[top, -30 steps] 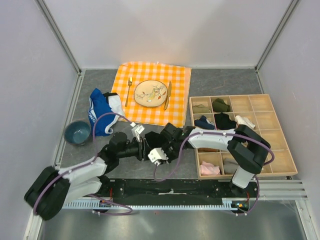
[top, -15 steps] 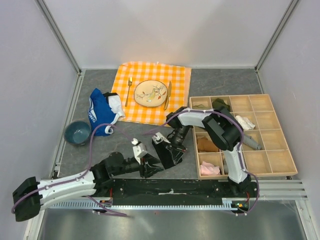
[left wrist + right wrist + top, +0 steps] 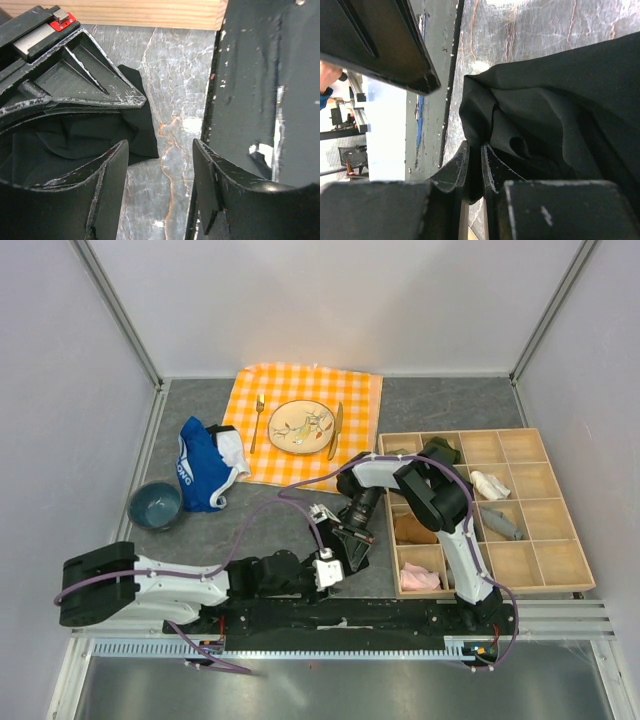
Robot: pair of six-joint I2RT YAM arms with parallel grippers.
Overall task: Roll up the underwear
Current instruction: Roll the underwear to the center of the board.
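Note:
The underwear [image 3: 547,120] is a bunched heap of plain black fabric on the grey table top. My right gripper [image 3: 475,148] is shut on a fold at its edge. In the left wrist view the underwear [image 3: 75,142] lies left of my left gripper [image 3: 161,160], which is open over bare table with nothing between its fingers. The right gripper's fingers [image 3: 75,85] press down on the fabric just ahead of it. From above, the left gripper [image 3: 325,571] lies low by the near rail, and the right gripper [image 3: 353,545] points down beside it, hiding most of the fabric.
A wooden compartment tray [image 3: 560,568] holding several rolled garments stands at the right, its edge [image 3: 150,12] close ahead. A blue garment [image 3: 203,472] and a bowl [image 3: 155,505] lie at the left. An orange checked cloth [image 3: 355,400] with plate [image 3: 302,426], fork and knife is behind. The black rail [image 3: 260,75] runs alongside.
My left arm dropped low and swung right along the near rail, its jaws widening. The right arm folded back toward the tray, carrying the black fabric rightward.

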